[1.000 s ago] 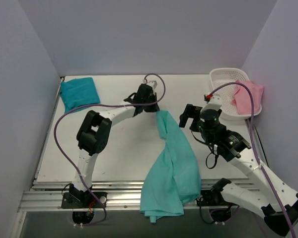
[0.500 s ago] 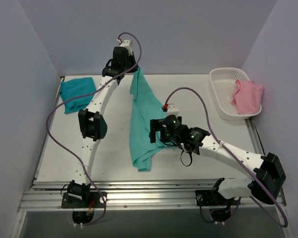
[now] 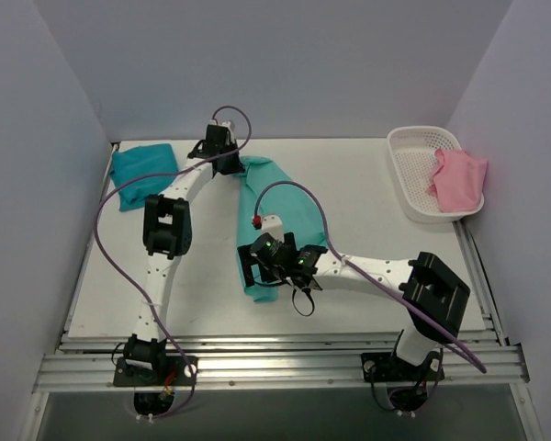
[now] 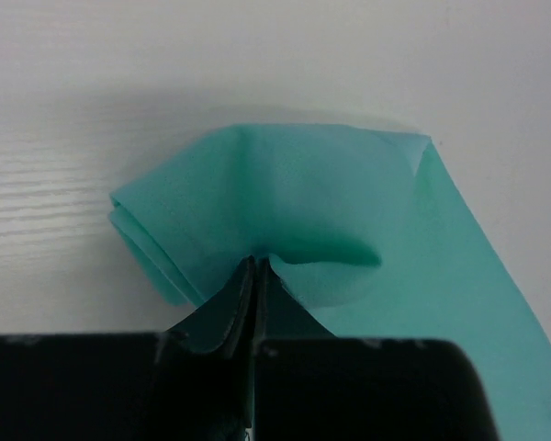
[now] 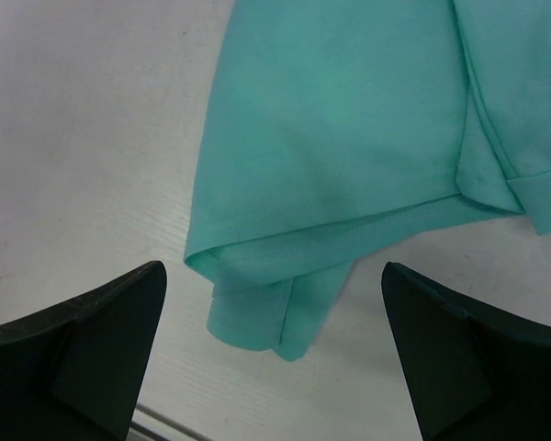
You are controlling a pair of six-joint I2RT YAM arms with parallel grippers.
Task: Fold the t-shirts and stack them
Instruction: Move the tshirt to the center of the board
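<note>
The teal t-shirt [image 3: 145,173] lay folded. My left gripper [image 4: 255,268] pinched the unfolded mint t-shirt [image 3: 277,208], and my right gripper [image 5: 275,354] was wide open.

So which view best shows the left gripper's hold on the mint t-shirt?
Left wrist: the left gripper is shut on a bunched fold of the mint t-shirt, close up. Top external shows that pinch small and far off; right wrist shows only the shirt's other end.

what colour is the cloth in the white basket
Pink. The cloth shows best in the top external view, draped over the right rim of the basket.
</note>
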